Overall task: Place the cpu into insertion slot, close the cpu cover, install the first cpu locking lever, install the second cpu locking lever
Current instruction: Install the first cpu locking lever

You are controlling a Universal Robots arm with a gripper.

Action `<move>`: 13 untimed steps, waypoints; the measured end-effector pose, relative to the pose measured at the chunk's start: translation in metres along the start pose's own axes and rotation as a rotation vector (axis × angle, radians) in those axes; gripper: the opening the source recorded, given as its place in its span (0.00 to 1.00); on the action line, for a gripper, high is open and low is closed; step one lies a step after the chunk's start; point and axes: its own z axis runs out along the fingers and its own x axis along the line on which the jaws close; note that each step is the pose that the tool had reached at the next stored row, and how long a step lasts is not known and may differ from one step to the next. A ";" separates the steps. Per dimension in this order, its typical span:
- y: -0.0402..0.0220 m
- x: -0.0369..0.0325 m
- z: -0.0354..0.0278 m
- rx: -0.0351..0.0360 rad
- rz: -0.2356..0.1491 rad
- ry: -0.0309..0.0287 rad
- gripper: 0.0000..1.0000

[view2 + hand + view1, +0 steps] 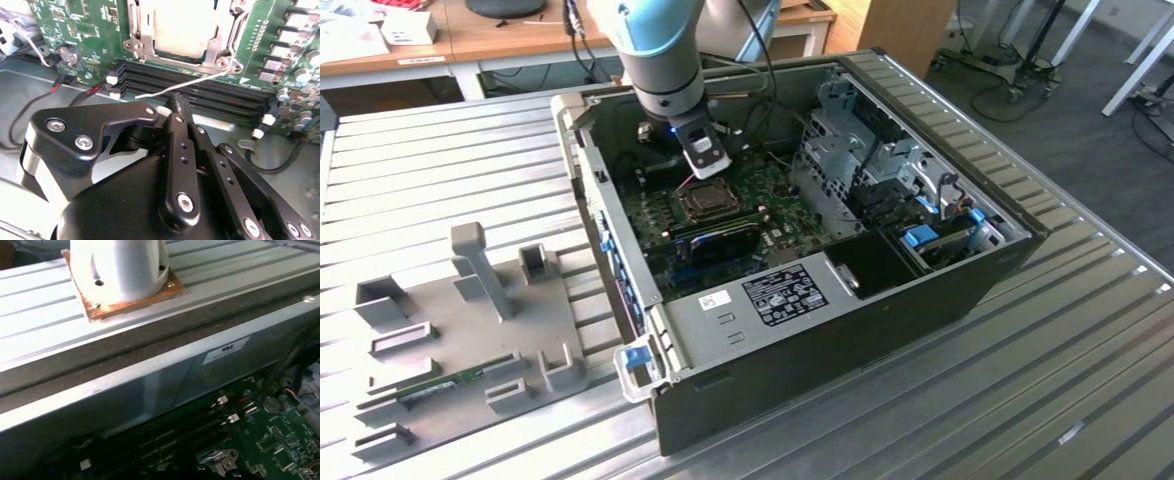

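The cpu [181, 25] sits in the insertion slot [220, 47], cpu cover [145, 42] down over it. The gripper [175, 111], jaws clenched, presses against a thin locking lever [190, 85]. A slip could let that springy wire snap loose across the memory slots [220, 97].

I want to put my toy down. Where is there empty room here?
Bare ribbed metal table on the exterior view's right of the open black computer case, and in front of it. Crowded: inside the case, and the grey slotted fixture tray on the exterior view's left.
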 end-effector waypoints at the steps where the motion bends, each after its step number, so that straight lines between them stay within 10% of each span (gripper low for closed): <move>1: -0.0001 0.0000 0.0000 0.0011 -0.011 0.0061 0.10; 7: 0.0001 -0.0003 0.0001 -0.0032 -0.065 0.0388 0.10; 13: 0.0018 -0.0046 0.0015 -0.0020 -0.065 0.0412 0.10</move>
